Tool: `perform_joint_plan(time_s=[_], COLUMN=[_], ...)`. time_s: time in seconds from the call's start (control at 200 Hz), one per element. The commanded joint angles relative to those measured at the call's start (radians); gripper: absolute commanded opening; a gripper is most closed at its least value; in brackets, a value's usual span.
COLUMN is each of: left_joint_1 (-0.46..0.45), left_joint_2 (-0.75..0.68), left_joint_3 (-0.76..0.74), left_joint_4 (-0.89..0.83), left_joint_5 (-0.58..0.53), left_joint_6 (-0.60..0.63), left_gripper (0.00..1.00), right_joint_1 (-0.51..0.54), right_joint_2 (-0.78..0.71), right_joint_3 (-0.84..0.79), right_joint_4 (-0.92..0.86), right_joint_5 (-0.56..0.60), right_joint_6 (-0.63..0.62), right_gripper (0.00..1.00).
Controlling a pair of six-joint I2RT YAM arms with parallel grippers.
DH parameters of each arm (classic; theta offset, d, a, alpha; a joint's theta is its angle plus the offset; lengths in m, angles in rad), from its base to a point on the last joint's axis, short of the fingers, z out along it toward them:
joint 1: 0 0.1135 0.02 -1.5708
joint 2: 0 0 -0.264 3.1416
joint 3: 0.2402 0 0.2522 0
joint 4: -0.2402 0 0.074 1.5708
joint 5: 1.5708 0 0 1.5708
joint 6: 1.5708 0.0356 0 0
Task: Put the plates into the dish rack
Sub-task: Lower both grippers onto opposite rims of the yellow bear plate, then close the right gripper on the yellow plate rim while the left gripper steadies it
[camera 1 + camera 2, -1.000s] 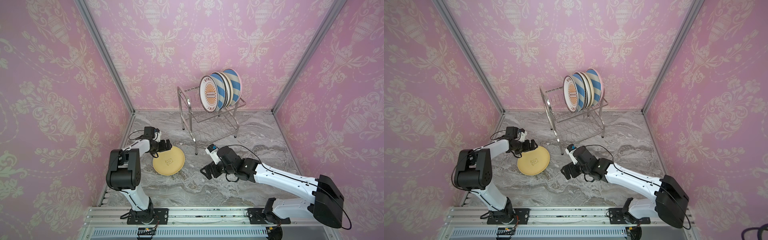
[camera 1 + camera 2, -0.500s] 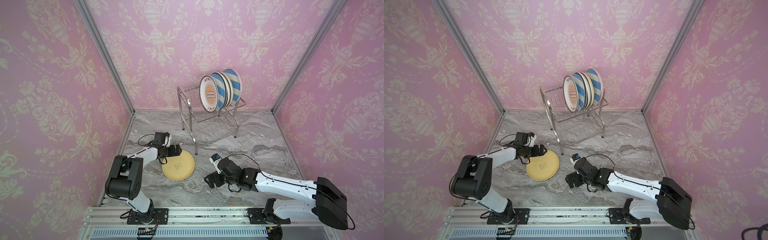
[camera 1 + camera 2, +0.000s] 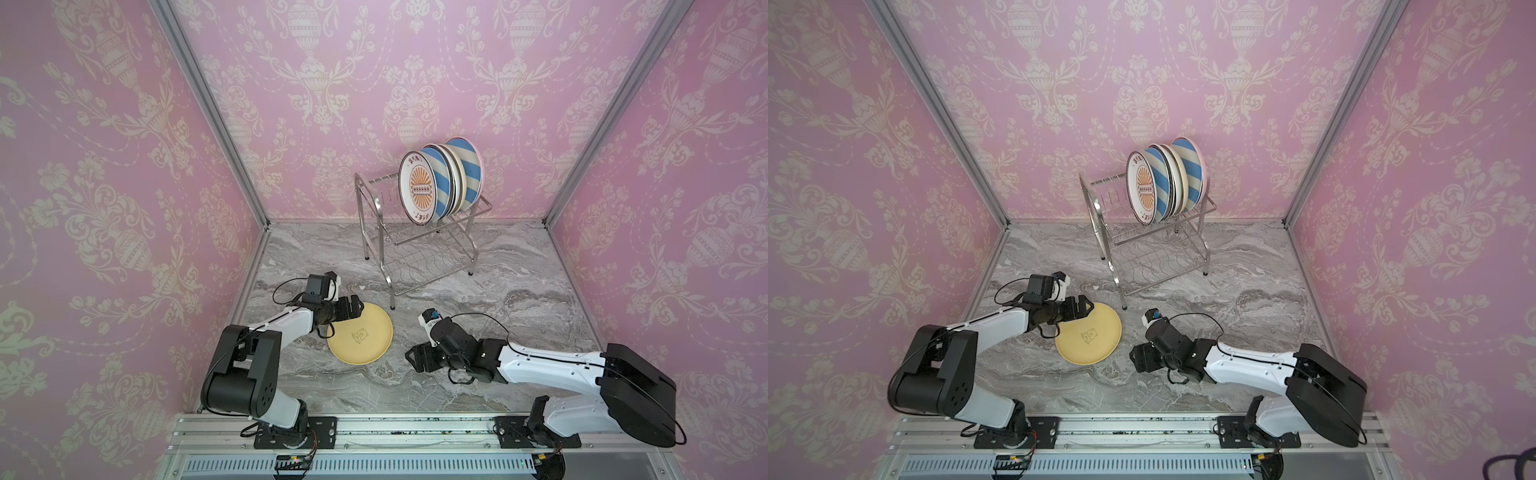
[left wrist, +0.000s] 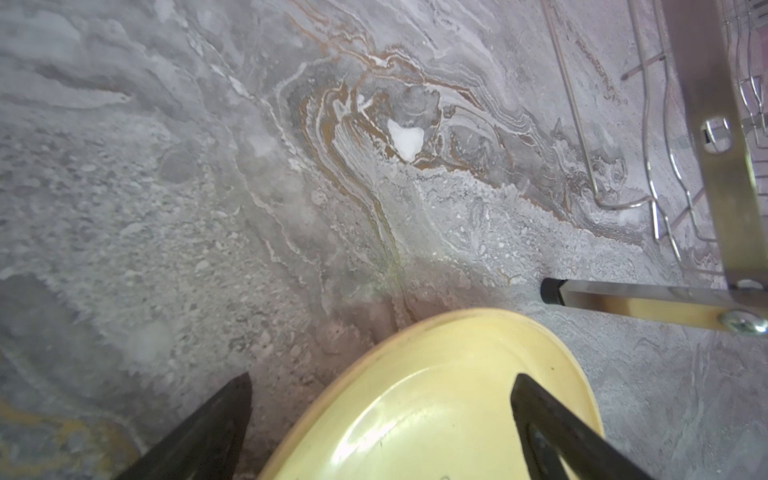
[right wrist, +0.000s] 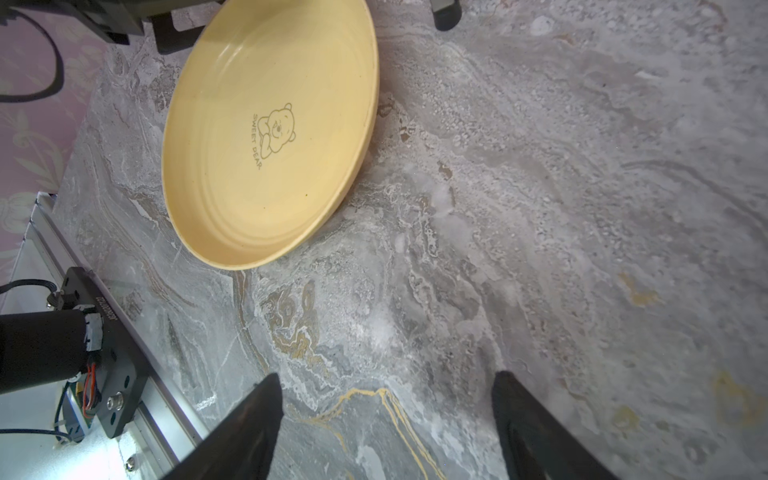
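Left fingers (image 4: 208,432) spread astride yellow plate (image 4: 436,399) rim; right fingers (image 5: 249,428) apart, empty

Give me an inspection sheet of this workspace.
Surface: grey marbled tabletop.
Job's things: yellow plate lies flat near the front leg of the dish rack; several plates stand upright in the upper tier.
Clutter: nothing seen.
Grippers: left gripper open, straddling the yellow plate's rim; right gripper open, holding nothing, over bare tabletop.
Cables: black cable loops at both wrists.
Surroundings: pink patterned walls, metal corner posts, mounting rail in front.
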Motion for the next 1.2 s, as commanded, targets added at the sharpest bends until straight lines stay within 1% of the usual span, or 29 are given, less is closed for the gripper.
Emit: perform_joint_plan(time_s=[0.0, 0.21, 0.365, 0.47, 0.61, 0.741, 0.896, 0.956, 1.196], left_joint_1=[-0.018, -0.030, -0.039, -0.043, -0.054, -0.060, -0.066, -0.068, -0.088], left_joint_2=[-0.019, -0.087, -0.132, -0.176, -0.217, -0.237, -0.262, -0.271, -0.334], left_joint_3=[-0.060, -0.087, -0.094, -0.125, -0.137, -0.147, -0.184, -0.188, -0.211], left_joint_4=[-0.062, -0.085, -0.119, -0.117, -0.119, -0.137, -0.106, -0.104, -0.117], left_joint_5=[0.010, 0.015, 0.024, 0.011, 0.029, 0.020, 0.029, 0.030, 0.036], left_joint_6=[-0.059, -0.065, -0.062, -0.079, -0.091, -0.090, -0.112, -0.119, -0.124], left_gripper=[0.99, 0.99, 0.99, 0.99, 0.99, 0.99, 0.99, 0.99, 0.99], right_joint_1=[-0.020, -0.037, -0.049, -0.049, -0.051, -0.050, -0.049, -0.048, -0.038], right_joint_2=[0.044, 0.161, 0.235, 0.276, 0.354, 0.401, 0.383, 0.375, 0.374], right_joint_3=[-0.030, -0.036, -0.039, -0.034, -0.009, 0.009, -0.011, -0.006, 0.071], right_joint_4=[0.175, 0.365, 0.466, 0.499, 0.559, 0.583, 0.561, 0.517, 0.339], right_joint_5=[-0.055, -0.116, -0.158, -0.164, -0.192, -0.225, -0.175, -0.162, -0.117], right_joint_6=[0.100, 0.181, 0.217, 0.247, 0.279, 0.295, 0.310, 0.302, 0.258], right_gripper=[0.76, 0.72, 0.69, 0.68, 0.65, 0.61, 0.57, 0.54, 0.49])
